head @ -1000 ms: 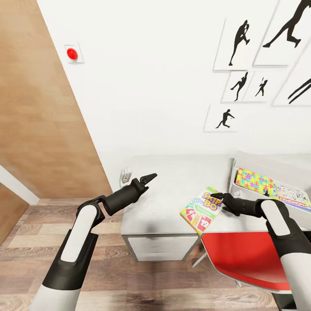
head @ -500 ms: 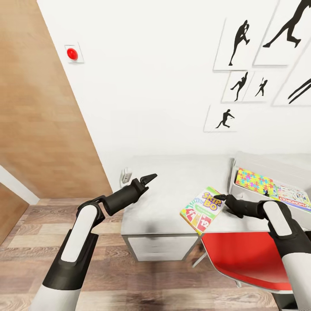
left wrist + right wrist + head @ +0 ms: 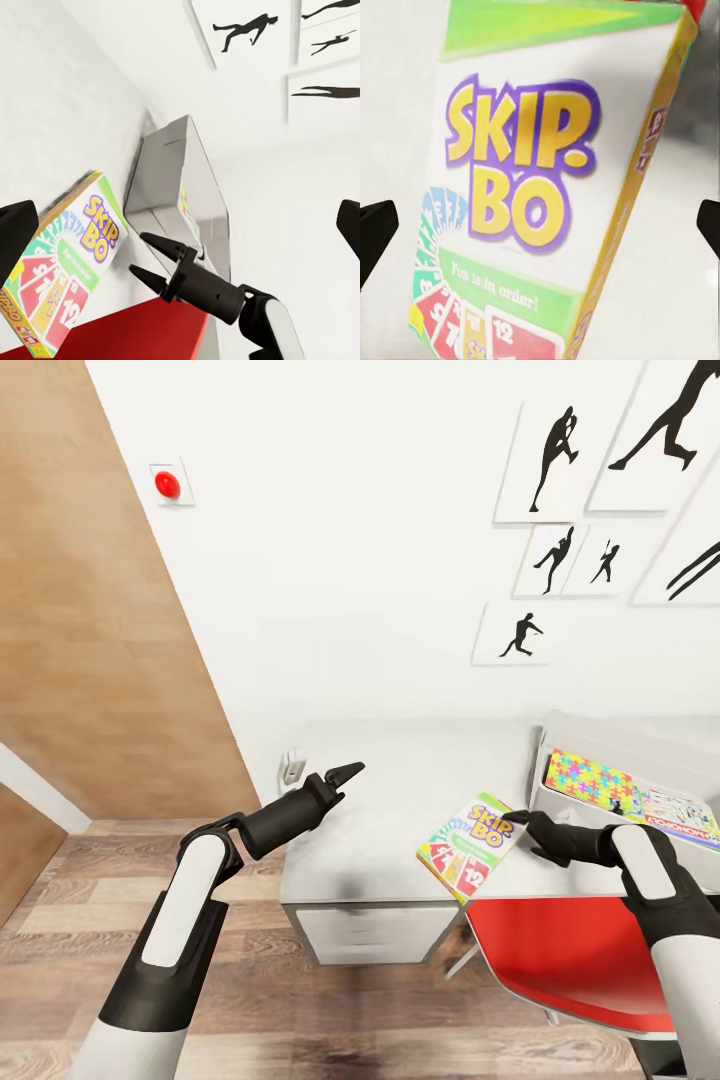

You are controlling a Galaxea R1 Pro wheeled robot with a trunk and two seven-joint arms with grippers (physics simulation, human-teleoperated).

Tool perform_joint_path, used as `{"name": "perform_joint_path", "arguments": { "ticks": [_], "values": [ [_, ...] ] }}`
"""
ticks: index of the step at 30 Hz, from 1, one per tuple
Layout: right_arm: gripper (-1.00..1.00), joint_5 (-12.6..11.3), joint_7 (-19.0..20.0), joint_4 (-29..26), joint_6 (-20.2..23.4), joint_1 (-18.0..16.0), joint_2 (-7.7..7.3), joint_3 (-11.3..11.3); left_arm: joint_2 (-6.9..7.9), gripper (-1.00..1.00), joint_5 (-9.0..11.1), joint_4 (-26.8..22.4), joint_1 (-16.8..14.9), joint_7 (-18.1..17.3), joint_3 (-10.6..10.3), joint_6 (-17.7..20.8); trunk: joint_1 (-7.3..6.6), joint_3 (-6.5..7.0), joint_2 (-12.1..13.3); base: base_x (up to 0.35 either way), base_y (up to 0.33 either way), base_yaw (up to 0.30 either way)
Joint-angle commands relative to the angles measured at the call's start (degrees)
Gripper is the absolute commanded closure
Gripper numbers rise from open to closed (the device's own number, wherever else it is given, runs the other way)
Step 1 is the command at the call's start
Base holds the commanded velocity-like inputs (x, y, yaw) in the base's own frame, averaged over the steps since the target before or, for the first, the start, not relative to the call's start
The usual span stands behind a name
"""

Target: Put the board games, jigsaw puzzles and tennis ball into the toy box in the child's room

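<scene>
White wall (image 3: 380, 560) behind, hung with black silhouette prints (image 3: 560, 445); red round button (image 3: 167, 484) mounted near wooden door panel (image 3: 90, 610). Pale mottled table (image 3: 400, 800) below, plank floor (image 3: 300, 1000) around, red chair seat (image 3: 570, 955) tucked at front edge.

Skip-Bo box (image 3: 468, 845) lying flat on table near front edge, corner overhanging slightly. Right gripper (image 3: 522, 820) just beside box's far corner, fingers spread, nothing held; contact with box cannot be told. From left wrist view, right gripper (image 3: 154, 259) parted, apart from Skip-Bo box (image 3: 64, 262). From right wrist view, Skip-Bo box (image 3: 547, 202) close ahead between spread fingertips.

Left gripper (image 3: 348, 770) hovering over table's left part, empty, tips spread wide apart.

Grey toy box (image 3: 590, 745) at table's right end, holding colourful jigsaw puzzle (image 3: 590, 780) and Monopoly box (image 3: 685, 815) side by side.
</scene>
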Motion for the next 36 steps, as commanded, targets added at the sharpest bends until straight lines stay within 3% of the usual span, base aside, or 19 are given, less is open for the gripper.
{"name": "perform_joint_path", "arguments": {
  "ticks": [1, 36],
  "values": [
    [-1.00, -0.61, -0.65, 0.12, -0.11, -0.11, 0.01, -0.11, -0.02, -1.00, 0.60, -0.06, -0.04, 0.55, 0.02, 0.16, 0.03, -0.10, -0.11, 0.000, 0.000, 0.000],
    [-1.00, -0.97, -0.89, 0.85, -1.43, -0.42, -0.14, -0.30, -0.02, -1.00, 0.59, -0.05, -0.12, 0.55, -0.06, 0.16, 0.03, -2.15, -0.11, 0.000, 0.000, 0.000]
  ]
}}
